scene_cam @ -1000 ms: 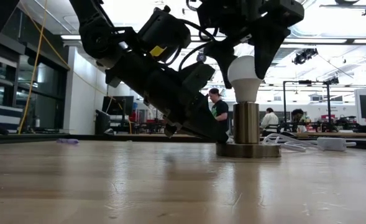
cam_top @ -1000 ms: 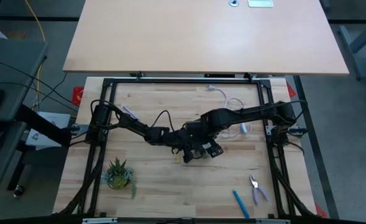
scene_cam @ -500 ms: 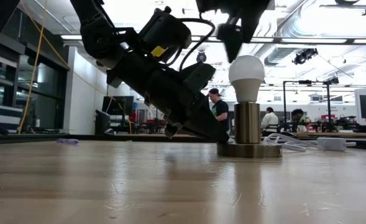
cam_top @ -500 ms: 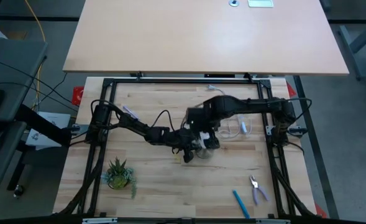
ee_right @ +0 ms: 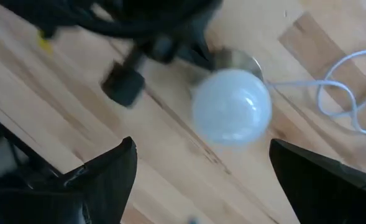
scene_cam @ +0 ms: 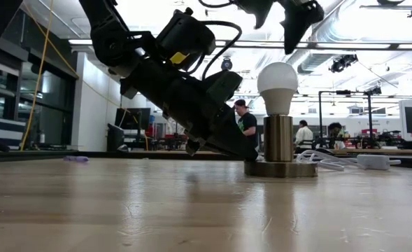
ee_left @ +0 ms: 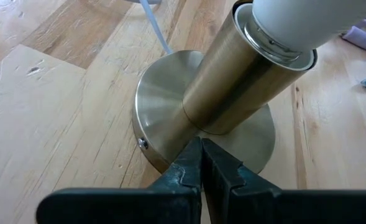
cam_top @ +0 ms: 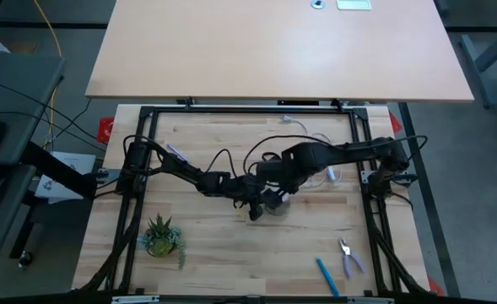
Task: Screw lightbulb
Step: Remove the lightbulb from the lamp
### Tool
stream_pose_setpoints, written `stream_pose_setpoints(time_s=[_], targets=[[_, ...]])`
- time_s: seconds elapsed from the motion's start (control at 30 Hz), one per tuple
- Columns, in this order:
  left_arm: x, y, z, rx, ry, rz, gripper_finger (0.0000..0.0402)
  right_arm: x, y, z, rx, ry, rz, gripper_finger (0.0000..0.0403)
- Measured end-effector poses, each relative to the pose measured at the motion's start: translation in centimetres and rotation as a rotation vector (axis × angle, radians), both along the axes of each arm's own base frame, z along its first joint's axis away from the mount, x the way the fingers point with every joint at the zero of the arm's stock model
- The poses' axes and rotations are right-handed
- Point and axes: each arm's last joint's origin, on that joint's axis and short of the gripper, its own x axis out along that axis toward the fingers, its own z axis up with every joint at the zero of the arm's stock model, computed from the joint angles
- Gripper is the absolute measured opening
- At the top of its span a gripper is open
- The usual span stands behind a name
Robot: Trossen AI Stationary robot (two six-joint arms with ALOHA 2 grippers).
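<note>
The white lightbulb (scene_cam: 277, 85) stands upright with its base in the brass-grey socket (scene_cam: 278, 140), whose round foot (scene_cam: 280, 169) rests on the table. They also show in the high view (cam_top: 275, 204). My left gripper (ee_left: 201, 163) is shut, slanting down onto the socket's foot from the table's left. My right gripper (scene_cam: 275, 19) is open above the bulb, its fingers wide apart and clear of it. In the right wrist view the lightbulb (ee_right: 231, 107) shows between and beyond the fingers. My left gripper presses its shut fingertips (ee_left: 198, 149) on the top of the socket's round foot (ee_left: 164, 118), right beside the upright tube. The fingers come slanting down from the table's left. The socket stands upright, foot flat on the table.
The socket's white cord (cam_top: 322, 171) lies toward the right and far side. A small potted plant (cam_top: 162, 236) stands near left. Pliers (cam_top: 348, 256) and a blue pen (cam_top: 326, 276) lie near right. People show in the room behind (scene_cam: 246, 126).
My right gripper has gone up from around the bulb to well above it and has turned about its own axis. The bulb and socket have stayed where they were.
</note>
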Motion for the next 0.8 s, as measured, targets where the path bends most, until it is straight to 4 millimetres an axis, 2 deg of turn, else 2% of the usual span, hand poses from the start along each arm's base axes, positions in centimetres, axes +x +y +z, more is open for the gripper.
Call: stream_pose_setpoints(time_s=[0.07, 0.17, 0.27, 0.4, 0.6, 0.8], targets=[[0.0, 0.0, 0.0, 0.0, 0.0, 0.0, 0.0, 0.0, 0.2, 0.2, -0.033, -0.023, -0.062, 0.0355], [0.0, 0.0, 0.0, 0.001, -0.001, 0.0, 0.0, -0.6, 0.0, 0.1, -0.08, 0.033, -0.188, 0.0355], [0.0, 0.0, 0.0, 0.0, -0.001, 0.0, 0.0, -0.6, -0.5, -0.7, -0.076, 0.047, -0.274, 0.0355], [0.0, 0.0, 0.0, 0.0, -0.003, 0.0, 0.0, -0.3, -0.9, -1.8, -0.026, 0.039, -0.311, 0.0355], [0.0, -0.1, 0.0, -0.001, -0.003, -0.002, 0.0, -0.2, -1.0, -4.5, 0.009, 0.077, -0.352, 0.0355], [0.0, -0.1, 0.0, 0.0, -0.003, -0.006, 0.0, -0.1, -1.0, -5.7, 0.014, 0.069, -0.412, 0.0355]])
